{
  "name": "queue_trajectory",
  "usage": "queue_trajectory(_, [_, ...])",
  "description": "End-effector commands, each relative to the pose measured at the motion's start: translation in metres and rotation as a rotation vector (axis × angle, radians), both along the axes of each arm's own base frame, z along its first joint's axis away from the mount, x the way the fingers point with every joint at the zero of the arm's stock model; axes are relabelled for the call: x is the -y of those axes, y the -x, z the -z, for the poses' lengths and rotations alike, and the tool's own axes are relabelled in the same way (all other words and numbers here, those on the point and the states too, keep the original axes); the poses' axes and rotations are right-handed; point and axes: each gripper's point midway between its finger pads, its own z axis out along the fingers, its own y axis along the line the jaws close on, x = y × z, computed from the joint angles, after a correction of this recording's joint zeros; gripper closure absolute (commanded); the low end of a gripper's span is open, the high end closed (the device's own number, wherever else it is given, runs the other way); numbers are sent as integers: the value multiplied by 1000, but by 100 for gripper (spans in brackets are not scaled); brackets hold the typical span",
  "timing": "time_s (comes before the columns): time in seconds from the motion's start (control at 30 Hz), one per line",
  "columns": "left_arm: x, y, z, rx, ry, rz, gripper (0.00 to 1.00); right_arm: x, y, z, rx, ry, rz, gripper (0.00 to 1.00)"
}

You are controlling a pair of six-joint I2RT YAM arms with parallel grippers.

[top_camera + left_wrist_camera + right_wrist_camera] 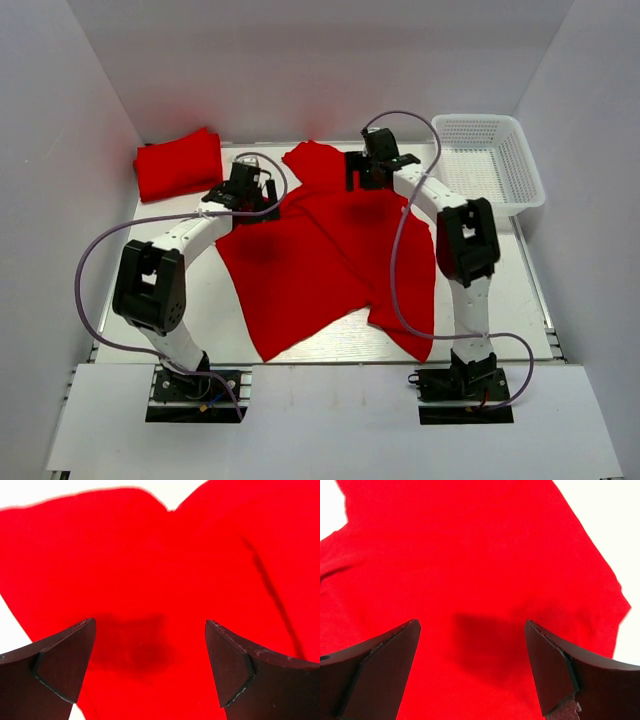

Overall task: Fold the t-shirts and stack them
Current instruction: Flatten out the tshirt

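Observation:
A bright red t-shirt (320,260) lies spread and rumpled across the middle of the table. It fills the left wrist view (150,570) and the right wrist view (470,555). A second red t-shirt (178,164) lies folded at the far left corner. My left gripper (252,192) hovers open and empty over the spread shirt's far left part (150,640). My right gripper (368,172) hovers open and empty over its far right part, near a sleeve (472,645).
A white plastic mesh basket (488,162) stands at the far right corner. White walls close in the table on three sides. Purple cables loop from both arms over the table's near half.

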Motion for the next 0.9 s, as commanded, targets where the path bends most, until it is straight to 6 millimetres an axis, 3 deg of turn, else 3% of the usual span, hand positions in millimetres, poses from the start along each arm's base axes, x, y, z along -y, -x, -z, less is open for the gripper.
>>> queue_trajectory(0.0, [-14,17,17,-61,-16,-70,0,0,-24,14,-21,23,-20,10])
queue_trajectory(0.03, [-14,17,22,-74,-15,-77,0,-6,-32,5,3,11,-41,10])
queue_trajectory(0.07, [-16,20,31,-94,-30,-83,0,-3,-35,10,-7,17,-38,10])
queue_trajectory(0.1, [-16,20,32,-94,-22,-93,0,-3,-34,32,-49,36,-42,10])
queue_trajectory(0.13, [-14,21,36,-109,-18,-85,0,-2,-42,22,-31,29,-29,10])
queue_trajectory(0.2, [-15,27,47,-144,-19,-101,0,7,-37,27,-63,44,-5,10])
queue_trajectory(0.23, [-15,33,52,-162,-15,-94,0,16,-24,47,-113,70,1,10])
queue_trajectory(0.27, [-16,37,62,-183,-24,-94,0,22,-24,48,-110,68,17,10])
queue_trajectory(0.43, [-21,36,92,-259,-37,-116,0,50,-10,72,-174,83,73,10])
queue_trajectory(0.5, [-26,26,95,-260,-56,-137,0,58,-7,82,-209,99,95,10])
queue_trajectory(0.63, [-30,2,107,-261,-103,-121,0,90,-22,85,-210,115,182,10])
queue_trajectory(0.67, [-30,-14,101,-236,-99,-123,0,97,-24,88,-218,120,202,10])
queue_trajectory(0.73, [-31,-28,117,-254,-115,-117,0,110,-37,85,-203,119,239,10])
queue_trajectory(0.77, [-26,-48,108,-216,-112,-105,0,121,-40,91,-211,118,263,10])
queue_trajectory(0.8, [-28,-57,111,-213,-111,-96,0,121,-51,84,-185,106,263,10])
queue_trajectory(0.87, [-20,-84,114,-185,-109,-72,0,133,-58,90,-187,107,282,10])
